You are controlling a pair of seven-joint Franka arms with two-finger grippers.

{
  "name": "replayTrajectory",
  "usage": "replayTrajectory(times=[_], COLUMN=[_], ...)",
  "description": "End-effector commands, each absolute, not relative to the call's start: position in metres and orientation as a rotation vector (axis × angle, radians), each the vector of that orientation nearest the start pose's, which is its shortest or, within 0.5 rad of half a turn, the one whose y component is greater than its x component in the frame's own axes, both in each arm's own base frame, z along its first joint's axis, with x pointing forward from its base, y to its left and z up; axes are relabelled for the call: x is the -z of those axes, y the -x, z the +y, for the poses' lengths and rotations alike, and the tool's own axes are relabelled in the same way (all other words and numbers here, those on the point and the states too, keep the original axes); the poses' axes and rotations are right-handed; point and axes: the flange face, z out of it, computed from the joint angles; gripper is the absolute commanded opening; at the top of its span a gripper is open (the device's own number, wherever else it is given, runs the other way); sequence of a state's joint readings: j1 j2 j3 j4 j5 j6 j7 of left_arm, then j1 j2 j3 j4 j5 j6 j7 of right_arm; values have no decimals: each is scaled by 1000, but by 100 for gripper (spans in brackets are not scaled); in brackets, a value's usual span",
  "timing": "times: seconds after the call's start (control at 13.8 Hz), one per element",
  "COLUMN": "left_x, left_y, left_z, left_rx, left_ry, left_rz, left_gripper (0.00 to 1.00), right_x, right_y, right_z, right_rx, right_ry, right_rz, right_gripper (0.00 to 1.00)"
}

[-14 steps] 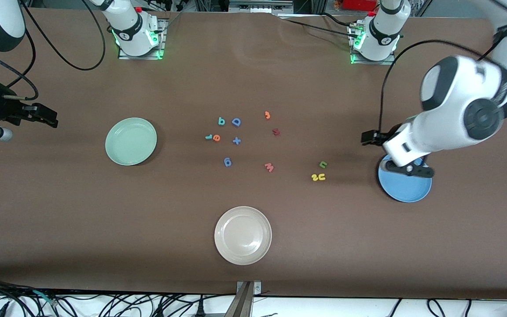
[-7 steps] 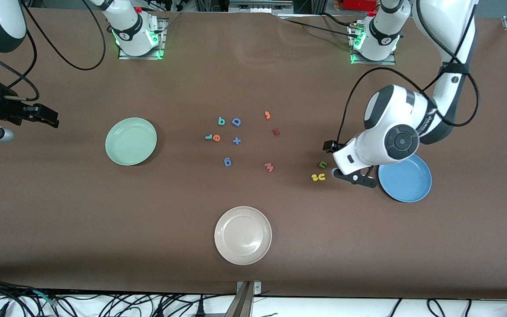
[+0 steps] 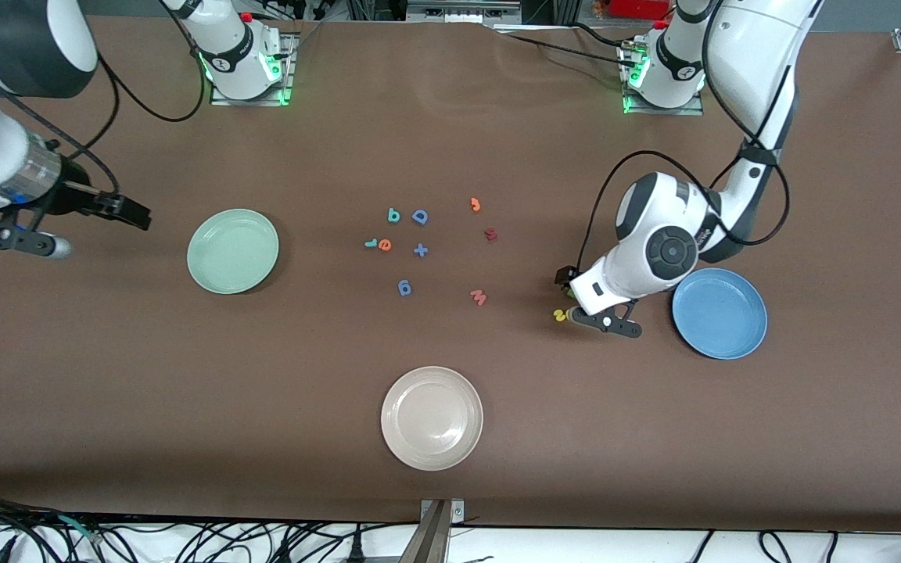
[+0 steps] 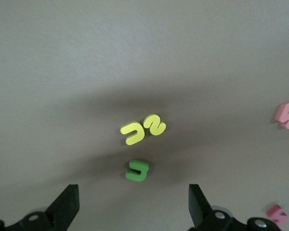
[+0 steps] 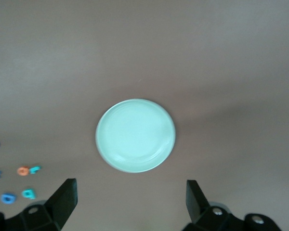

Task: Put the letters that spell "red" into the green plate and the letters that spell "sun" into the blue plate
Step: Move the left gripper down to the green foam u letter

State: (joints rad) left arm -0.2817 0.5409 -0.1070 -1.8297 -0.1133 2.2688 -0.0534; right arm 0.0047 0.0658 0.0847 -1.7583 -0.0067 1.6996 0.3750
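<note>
While both plates sit empty, no letter has been moved.
Green plate (image 3: 232, 251): empty, toward the right arm's end.
Blue plate (image 3: 719, 313): empty, toward the left arm's end.
"Sun" letters (image 4: 142, 129): on the table beside the blue plate.
"Red" letters (image 3: 382, 234): mid-table.
Left gripper (image 3: 585, 307): fingers apart, over the "sun" letters.
Right gripper (image 3: 95, 227): fingers apart, holding nothing, beside the green plate.

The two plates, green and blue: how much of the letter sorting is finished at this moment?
Nothing is sorted: the green plate and the blue plate hold no letters. The open left pincer hangs over the yellow and green letters. The open right pincer is beside the green plate; the orange and teal letters lie untouched. All remain.
</note>
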Motion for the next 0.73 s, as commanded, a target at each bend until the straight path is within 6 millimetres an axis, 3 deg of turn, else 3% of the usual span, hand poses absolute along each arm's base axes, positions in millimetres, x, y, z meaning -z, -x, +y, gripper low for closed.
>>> replayTrajectory(times=[0.0,0.22,0.51,0.65], left_x=[-207,-189,-182,-180], left_y=[-571,-563,-562,-563], left_z=[-253,-261,-261,-261], left_rx=[-144,-116,-107,-92], left_ry=[3173,3095,3078,3075], left_rz=[420,399,393,402], left_gripper=[100,100,99,87], right_x=[-491,-468,-426,-396], right_y=[-567,-569,-563,-557], right_z=[78,134,221,271], right_rx=[-263,-275,-288,-276], right_ry=[3065,3041,2982,2937], right_rz=[601,732,953,1079], right_gripper=[99,99,99,99])
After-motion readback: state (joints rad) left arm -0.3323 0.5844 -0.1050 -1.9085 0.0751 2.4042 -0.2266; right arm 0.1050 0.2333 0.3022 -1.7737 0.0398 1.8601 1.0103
